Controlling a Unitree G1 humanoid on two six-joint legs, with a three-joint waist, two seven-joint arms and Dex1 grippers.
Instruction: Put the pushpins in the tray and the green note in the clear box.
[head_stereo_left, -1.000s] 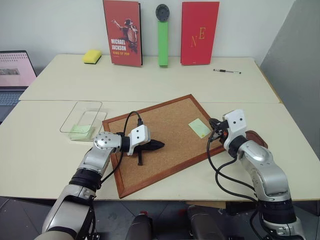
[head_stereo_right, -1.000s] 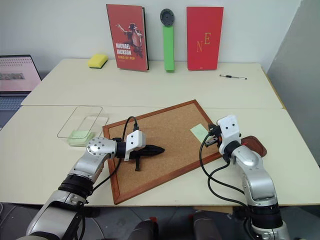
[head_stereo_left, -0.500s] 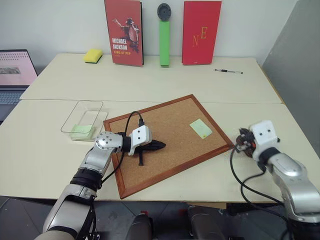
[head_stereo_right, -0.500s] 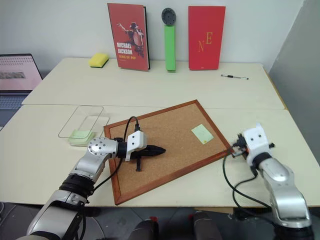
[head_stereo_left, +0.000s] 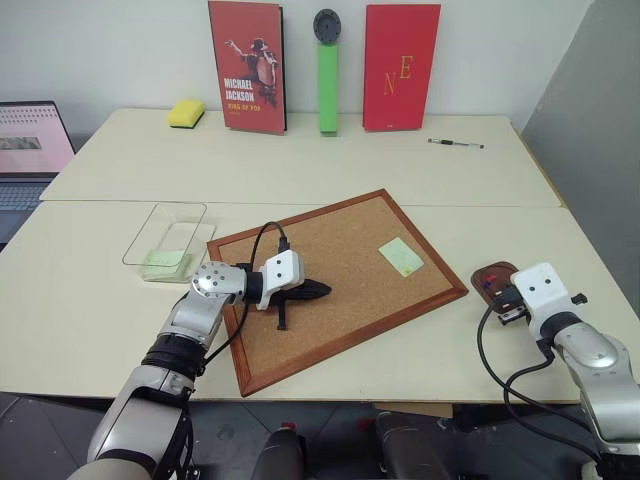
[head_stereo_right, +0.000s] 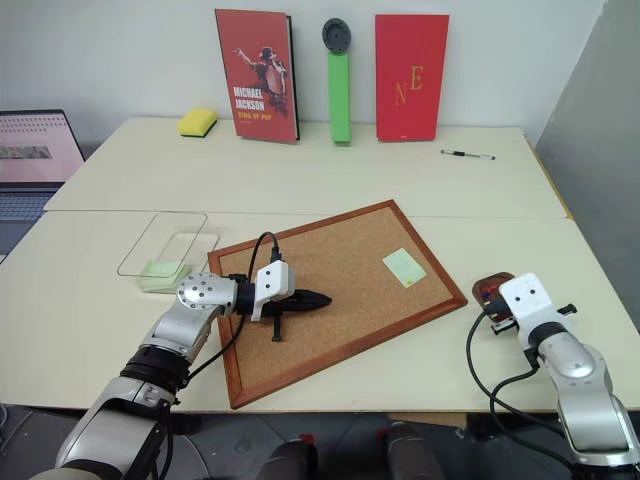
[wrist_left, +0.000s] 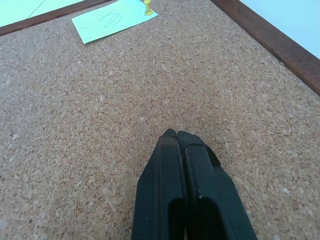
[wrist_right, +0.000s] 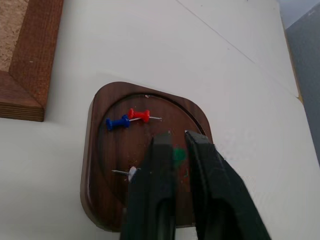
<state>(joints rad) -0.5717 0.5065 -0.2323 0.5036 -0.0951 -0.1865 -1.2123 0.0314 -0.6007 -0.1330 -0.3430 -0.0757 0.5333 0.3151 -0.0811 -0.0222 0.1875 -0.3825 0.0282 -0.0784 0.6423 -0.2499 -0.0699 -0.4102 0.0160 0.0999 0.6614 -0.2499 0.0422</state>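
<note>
The cork board (head_stereo_left: 335, 285) lies tilted on the table (head_stereo_left: 300, 165) and serves as the reference. The left gripper (head_stereo_left: 318, 290) rests over the middle of the board with its two fingers pressed together and holding nothing. A green note (head_stereo_left: 400, 257) lies flat on the board near its right corner, fixed at one corner by a yellow pin (wrist_left: 148, 7). The clear box (head_stereo_left: 166, 240) stands on the table just beyond the board's left corner, with a pale green slip (head_stereo_left: 162, 260) lying inside at its near end. The tray (wrist_right: 142, 155) sits on the table just past the board's right corner, apart from the frame. Inside the tray lie a red pin (wrist_right: 140, 115) and a blue pin (wrist_right: 117, 122), touching end to end, and a white pin (wrist_right: 129, 173) nearer the gripper. The right gripper (wrist_right: 175, 141) hangs above the tray with a narrow gap between its fingers; a green pin (wrist_right: 178, 154) shows in that gap, and whether it is gripped or loose cannot be determined.
</note>
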